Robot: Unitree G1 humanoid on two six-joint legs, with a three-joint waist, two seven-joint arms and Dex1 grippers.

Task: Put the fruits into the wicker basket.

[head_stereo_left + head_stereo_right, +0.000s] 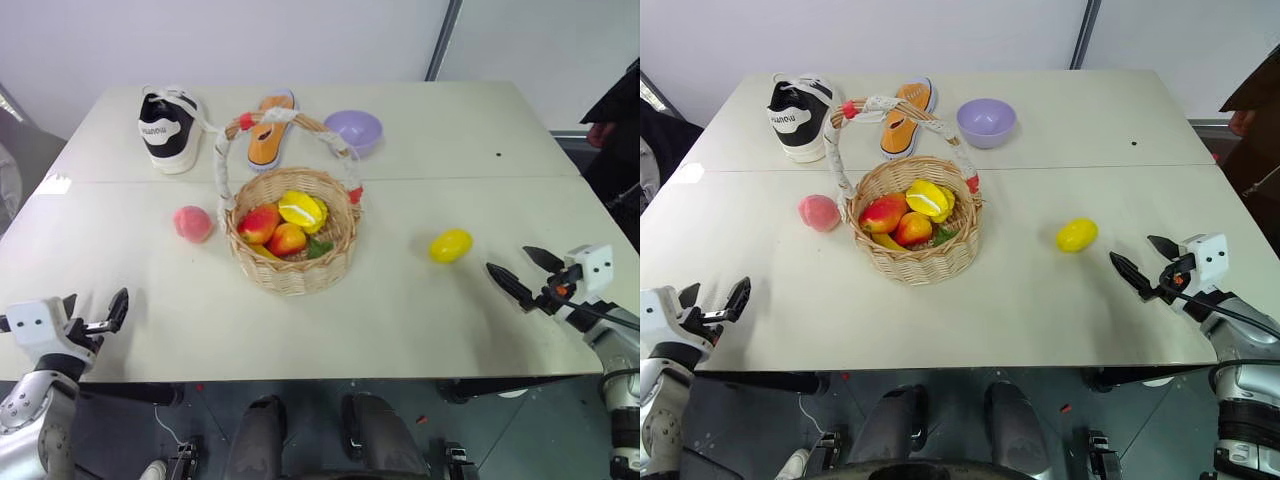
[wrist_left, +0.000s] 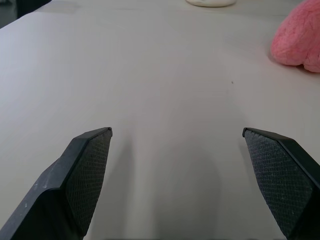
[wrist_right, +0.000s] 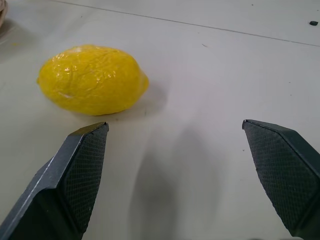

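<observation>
The wicker basket (image 1: pixel 292 272) stands mid-table with its wrapped handle arching over it. Inside lie two red-orange mangoes (image 1: pixel 272 230) and a yellow ridged fruit (image 1: pixel 301 209). A pinkish-red peach (image 1: pixel 192 223) rests on the table just left of the basket. A yellow lemon (image 1: pixel 451 245) lies to the basket's right. My right gripper (image 1: pixel 526 271) hovers open a short way right of the lemon, empty; the lemon (image 3: pixel 93 79) sits ahead of one finger. My left gripper (image 1: pixel 95 312) is open and empty at the front left edge, well short of the peach (image 2: pixel 298 39).
A black-and-white sneaker (image 1: pixel 166 127), an orange sandal (image 1: pixel 270 130) and a lilac bowl (image 1: pixel 353 130) sit along the far side of the table (image 1: pixel 400 310). A person's dark sleeve and hand (image 1: pixel 610 125) show at the right edge.
</observation>
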